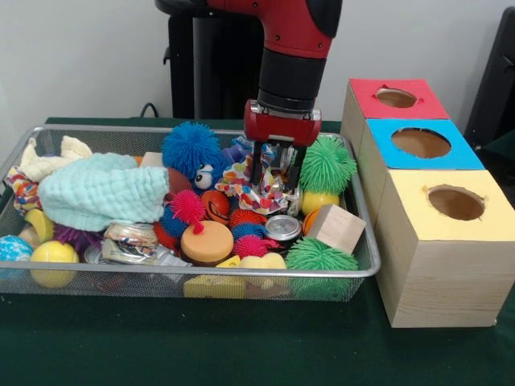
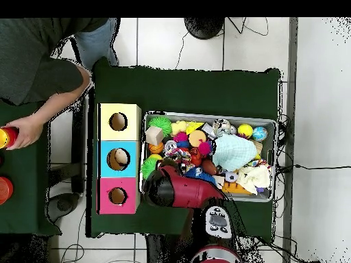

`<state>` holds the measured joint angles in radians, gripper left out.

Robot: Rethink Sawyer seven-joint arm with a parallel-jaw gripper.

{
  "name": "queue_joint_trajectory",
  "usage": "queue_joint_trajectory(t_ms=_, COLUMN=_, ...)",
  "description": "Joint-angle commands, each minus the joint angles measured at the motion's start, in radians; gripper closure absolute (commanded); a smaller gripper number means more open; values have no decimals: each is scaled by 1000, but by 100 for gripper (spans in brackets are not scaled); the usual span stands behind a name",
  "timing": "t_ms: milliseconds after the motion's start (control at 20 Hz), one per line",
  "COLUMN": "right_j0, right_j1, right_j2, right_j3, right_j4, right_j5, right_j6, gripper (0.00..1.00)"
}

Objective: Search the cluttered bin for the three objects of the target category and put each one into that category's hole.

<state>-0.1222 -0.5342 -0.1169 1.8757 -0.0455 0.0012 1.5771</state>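
Evidently the target category was not identifiable from either view; candidate items, including a green spiky ball (image 1: 327,165), a blue furry ball (image 1: 191,149) and a wooden block (image 1: 336,227), lay in the bin (image 1: 366,233). The tool (image 1: 273,183) stood low in the bin's half nearer the boxes, its fingers down among a patterned cloth (image 1: 241,181); whether it held anything, or how far it was parted, could not be told. Beside the bin stood three boxes with holes: red (image 1: 398,99), blue (image 1: 421,144) and yellow (image 1: 456,203). A pale object was seen inside the blue box's hole, so, by appearances, two placements remained outstanding. No legible writing or brand was found. At the overhead view's edge a person's hand (image 2: 24,131) rested on a separate tabletop (image 2: 20,192).
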Motion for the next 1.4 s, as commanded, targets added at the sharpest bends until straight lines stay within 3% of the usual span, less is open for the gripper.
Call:
queue_joint_trajectory(t_ms=50, right_j0=-2, right_j1=59, right_j2=39, right_j3=-69, right_j4=25, right_j5=-26, right_j6=177, gripper=0)
queue_joint_trajectory(t_ms=450, right_j0=54, right_j1=88, right_j2=-48, right_j3=-114, right_j4=28, right_j5=-92, right_j6=172, gripper=0)
queue_joint_trajectory(t_ms=850, right_j0=44, right_j1=88, right_j2=-39, right_j3=-115, right_j4=27, right_j5=-64, right_j6=169, gripper=0)
queue_joint_trajectory(t_ms=900, right_j0=40, right_j1=87, right_j2=-35, right_j3=-114, right_j4=22, right_j5=-65, right_j6=168, gripper=100)
queue_joint_trajectory(t_ms=1400, right_j0=7, right_j1=64, right_j2=6, right_j3=-94, right_j4=40, right_j5=-5, right_j6=178, gripper=100)
